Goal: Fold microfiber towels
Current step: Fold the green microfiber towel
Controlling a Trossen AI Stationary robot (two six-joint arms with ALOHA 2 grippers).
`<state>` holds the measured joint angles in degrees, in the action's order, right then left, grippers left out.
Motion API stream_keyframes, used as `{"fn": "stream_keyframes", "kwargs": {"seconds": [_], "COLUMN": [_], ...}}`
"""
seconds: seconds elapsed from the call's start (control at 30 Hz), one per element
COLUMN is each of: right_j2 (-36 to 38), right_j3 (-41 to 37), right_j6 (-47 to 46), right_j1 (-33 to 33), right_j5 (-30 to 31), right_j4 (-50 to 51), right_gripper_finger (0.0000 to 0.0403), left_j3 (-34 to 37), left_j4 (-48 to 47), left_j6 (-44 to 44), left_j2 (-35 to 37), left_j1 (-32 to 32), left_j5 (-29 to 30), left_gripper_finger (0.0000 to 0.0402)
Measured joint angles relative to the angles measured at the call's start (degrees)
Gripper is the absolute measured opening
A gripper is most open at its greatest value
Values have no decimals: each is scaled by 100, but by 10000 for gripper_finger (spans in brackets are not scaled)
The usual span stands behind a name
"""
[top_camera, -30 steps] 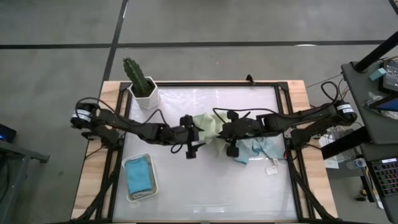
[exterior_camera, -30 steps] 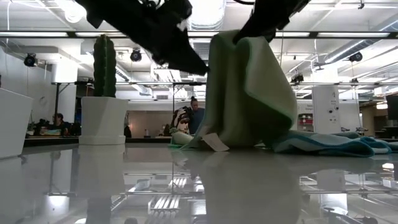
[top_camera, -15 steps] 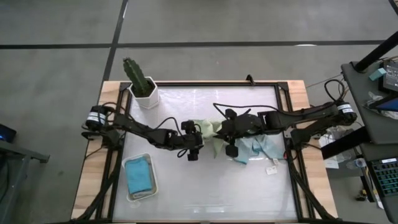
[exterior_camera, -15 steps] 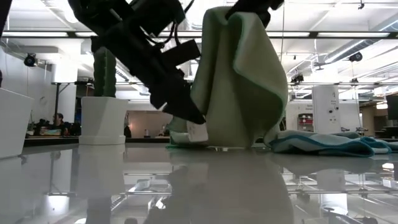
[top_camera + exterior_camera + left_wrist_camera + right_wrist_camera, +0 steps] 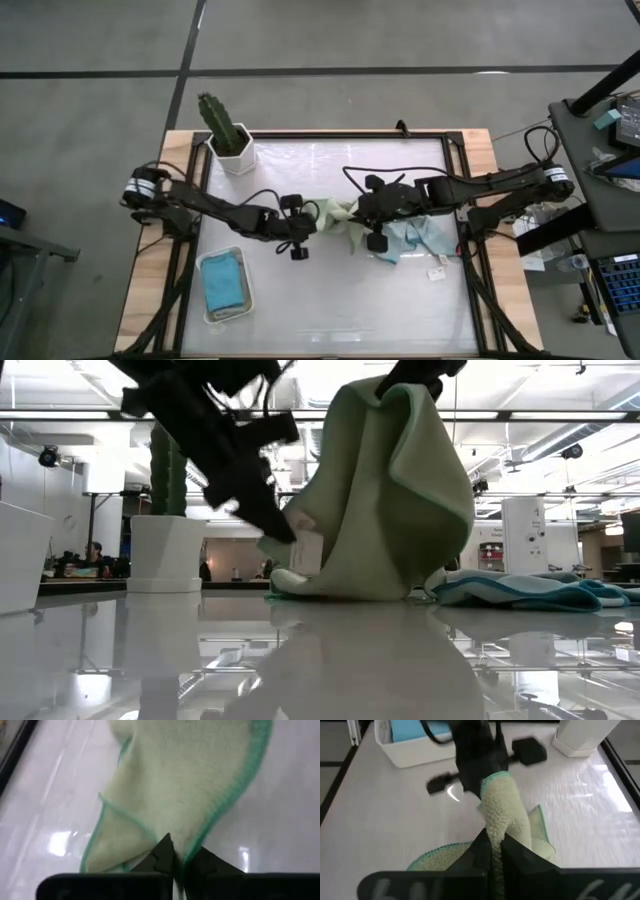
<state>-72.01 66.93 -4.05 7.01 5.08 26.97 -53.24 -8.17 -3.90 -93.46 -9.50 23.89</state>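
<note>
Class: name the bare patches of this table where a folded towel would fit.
Bare: the table's near strip right of the white tray, and the far strip right of the cactus pot. Crowded: mid-table, where both grippers hold the green towel.

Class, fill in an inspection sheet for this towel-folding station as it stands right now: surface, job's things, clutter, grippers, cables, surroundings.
Surface: white glossy table top in a dark frame, reflecting the ceiling lights.
Job's things: sage green towel held up between both grippers, its lower part still on the table; pale blue and teal towels heaped beside it; a blue towel lies in the white tray.
Clutter: cactus in a white pot; small white tag near the right edge.
Grippers: left gripper shut on the sage green towel's edge; right gripper shut on its top fold.
Cables: black leads looping along both arms.
Surroundings: grey floor, an equipment bench to the right, people seated far behind.
</note>
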Motion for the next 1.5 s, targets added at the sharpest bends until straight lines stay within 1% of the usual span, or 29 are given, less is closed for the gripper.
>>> {"fn": "stream_keyframes", "kwargs": {"seconds": [0.1, 0.2, 0.33, 0.4, 0.47, 0.57, 0.67, 0.83, 0.93, 1.07, 1.2, 1.37, 1.5], "right_j2": [0, -5, -112, -216, -368, -643, -986, -1560, -1752, -1751, -1626, -1440, -1293], "right_j3": [-1, -7, -128, -198, -305, -446, -474, -437, -338, -245, -249, -253, -253], "right_j6": [-44, -46, 19, 43, 68, 168, 168, 293, 411, 357, 336, 351, 841], "right_j1": [0, -1, 0, 4, 0, -8, -104, -505, -918, -1367, -1488, -1478, -1496], "right_j5": [-10, -165, -804, -878, -875, -873, -898, -740, -670, -689, -855, -857, -1014], "right_j4": [126, 349, 394, 329, 184, -183, -469, -539, -221, 212, 393, 480, 616], "right_gripper_finger": [8, 8, 8, 8, 8, 9, 22, 72, 110, 155, 187, 206, 212], "left_j3": [-5, -54, -84, -85, -82, -79, -65, -27, -21, -6, 15, 18, 18], "left_j4": [-153, -326, -542, -568, -709, -833, -841, -987, -1235, -1496, -1495, -1490, -1560], "left_j6": [76, 12, -184, -290, -323, -332, -375, -668, -911, -1235, -1235, -1235, -1561], "left_j2": [400, 841, 1308, 1474, 1601, 1671, 1671, 1599, 1599, 1599, 1583, 1583, 1589], "left_j1": [-77, -149, -294, -399, -493, -618, -677, -700, -708, -706, -708, -708, -712], "left_j5": [-426, -1179, -2256, -2615, -2833, -2880, -2885, -2894, -2899, -2789, -2786, -2788, -2790], "left_gripper_finger": [1, 1, 0, 0, 0, 0, 0, 0, 0, 0, 0, 0, 0]}}
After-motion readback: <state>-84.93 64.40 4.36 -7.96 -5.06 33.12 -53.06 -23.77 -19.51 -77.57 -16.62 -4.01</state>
